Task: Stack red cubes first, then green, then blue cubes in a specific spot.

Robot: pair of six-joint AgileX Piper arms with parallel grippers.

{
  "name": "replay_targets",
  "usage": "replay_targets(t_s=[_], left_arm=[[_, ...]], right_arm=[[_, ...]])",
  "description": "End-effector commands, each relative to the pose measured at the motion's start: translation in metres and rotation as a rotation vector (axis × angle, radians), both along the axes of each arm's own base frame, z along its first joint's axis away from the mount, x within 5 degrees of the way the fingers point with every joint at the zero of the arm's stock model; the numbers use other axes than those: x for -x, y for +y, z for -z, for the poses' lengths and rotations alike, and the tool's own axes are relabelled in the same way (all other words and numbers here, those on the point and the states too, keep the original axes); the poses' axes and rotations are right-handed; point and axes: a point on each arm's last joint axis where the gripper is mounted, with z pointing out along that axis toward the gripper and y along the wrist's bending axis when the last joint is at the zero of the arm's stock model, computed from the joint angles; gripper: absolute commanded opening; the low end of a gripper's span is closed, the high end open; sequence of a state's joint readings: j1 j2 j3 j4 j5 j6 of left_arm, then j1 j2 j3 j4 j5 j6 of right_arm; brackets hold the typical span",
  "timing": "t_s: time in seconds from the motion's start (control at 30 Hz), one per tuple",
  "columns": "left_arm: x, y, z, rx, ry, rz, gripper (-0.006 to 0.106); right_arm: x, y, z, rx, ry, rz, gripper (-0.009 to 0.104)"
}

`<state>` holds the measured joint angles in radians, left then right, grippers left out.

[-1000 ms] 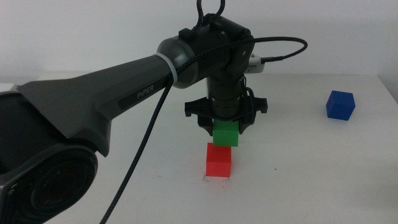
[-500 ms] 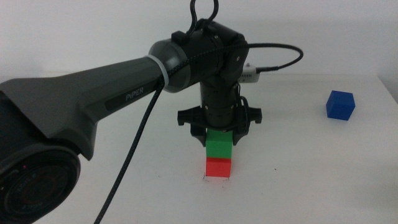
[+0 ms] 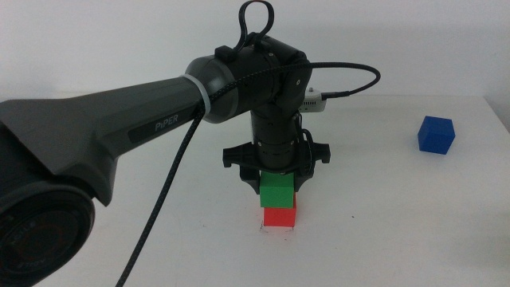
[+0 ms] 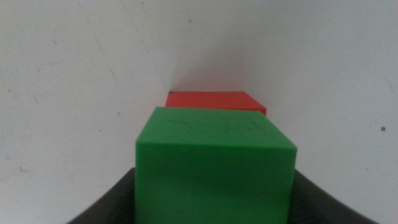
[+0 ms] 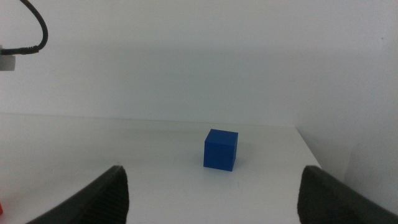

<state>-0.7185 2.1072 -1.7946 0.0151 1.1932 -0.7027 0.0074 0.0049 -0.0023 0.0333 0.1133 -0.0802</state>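
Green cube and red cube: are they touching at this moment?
Touching. In the middle view the green cube, held by the left gripper, sits directly on the red cube with no white table showing between their faces.

blue cube [image 5: 221, 149]: sitting alone on the white table [image 5: 155, 162]
right gripper [image 5: 211, 193]: jaws spread wide, nothing between

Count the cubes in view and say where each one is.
3. The red cube sits on the table; the green cube is on it, held in the left gripper; the blue cube stands apart, far right.
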Motion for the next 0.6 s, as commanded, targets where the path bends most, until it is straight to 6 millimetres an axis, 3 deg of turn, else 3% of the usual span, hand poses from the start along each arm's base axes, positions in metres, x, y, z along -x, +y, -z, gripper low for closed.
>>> replay_targets(t_s=[0.0, 0.03, 0.17, 0.3, 0.43, 0.57], left_arm=[[-0.002, -0.001, 0.002, 0.013, -0.021, -0.003, 0.057], [-0.003, -0.001, 0.002, 0.012, -0.031, -0.002, 0.067], [-0.004, 0.000, -0.001, 0.007, -0.040, 0.003, 0.091], [-0.001, 0.002, -0.030, 0.026, -0.080, 0.062, 0.094], [0.011, 0.014, -0.097, 0.107, -0.211, 0.175, 0.094], [0.047, 0.049, -0.182, 0.205, -0.415, 0.446, 0.094]], right_arm=[[0.000, 0.000, 0.000, 0.005, -0.008, 0.007, 0.093], [0.000, 0.000, 0.000, 0.005, -0.008, 0.007, 0.093], [0.000, 0.000, 0.000, 0.005, -0.008, 0.007, 0.093], [0.000, 0.000, 0.000, 0.005, -0.008, 0.007, 0.093], [0.000, 0.000, 0.000, 0.005, -0.008, 0.007, 0.093], [0.000, 0.000, 0.000, 0.005, -0.008, 0.007, 0.093]])
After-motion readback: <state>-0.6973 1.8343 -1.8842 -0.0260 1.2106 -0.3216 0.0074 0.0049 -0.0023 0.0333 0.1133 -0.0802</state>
